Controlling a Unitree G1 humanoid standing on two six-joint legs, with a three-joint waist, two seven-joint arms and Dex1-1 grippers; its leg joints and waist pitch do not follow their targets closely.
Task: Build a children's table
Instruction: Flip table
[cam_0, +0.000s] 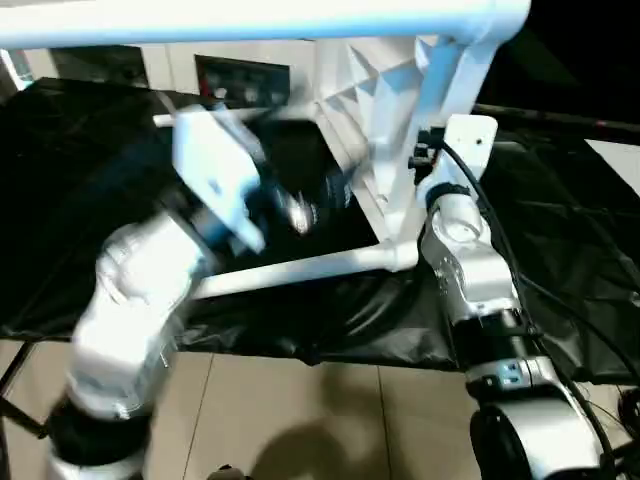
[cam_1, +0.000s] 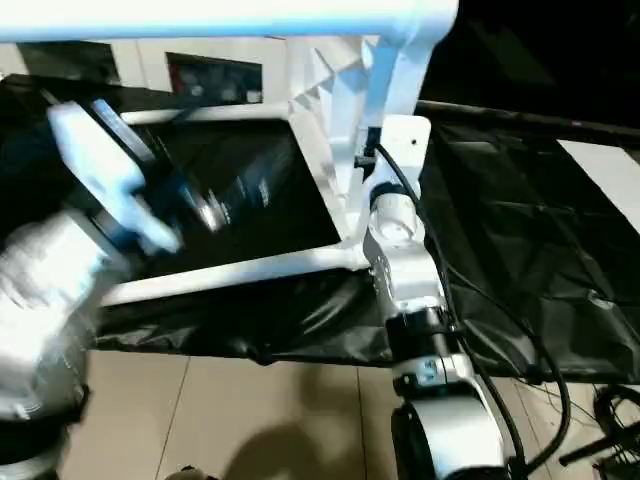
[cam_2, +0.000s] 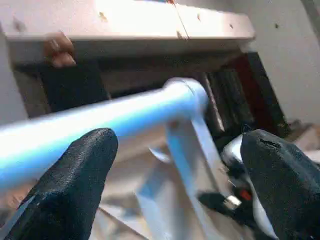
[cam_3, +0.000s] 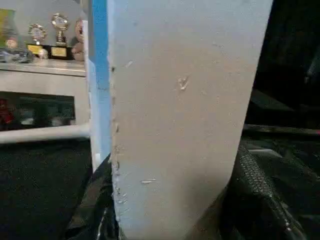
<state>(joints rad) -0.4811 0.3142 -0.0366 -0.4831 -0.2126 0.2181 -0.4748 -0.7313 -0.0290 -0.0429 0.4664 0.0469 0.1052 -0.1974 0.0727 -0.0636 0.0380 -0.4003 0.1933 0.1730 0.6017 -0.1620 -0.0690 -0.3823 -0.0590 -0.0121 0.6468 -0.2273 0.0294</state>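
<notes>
The white children's table stands on its edge on the black-covered bench, its ribbed top (cam_0: 398, 120) upright. One leg (cam_0: 250, 20) runs across high up, and another leg (cam_0: 300, 266) lies low along the cloth. My right gripper (cam_3: 172, 205) is shut on the top's edge, with the white panel (cam_3: 185, 100) between its black fingers (cam_3: 260, 190). My left gripper (cam_2: 175, 165) stands open, its fingers (cam_2: 75, 175) wide apart in front of the upper leg (cam_2: 115, 120) and not touching it. In the head views the left gripper (cam_0: 298, 212) is blurred, left of the top.
Black cloth (cam_0: 560, 240) covers the bench, with tiled floor (cam_0: 300, 420) below its near edge. A person's hand (cam_2: 57, 50) rests on a white cabinet behind the table. Trophies (cam_3: 47, 42) stand on a shelf. Cables (cam_1: 500, 330) loop along my right forearm.
</notes>
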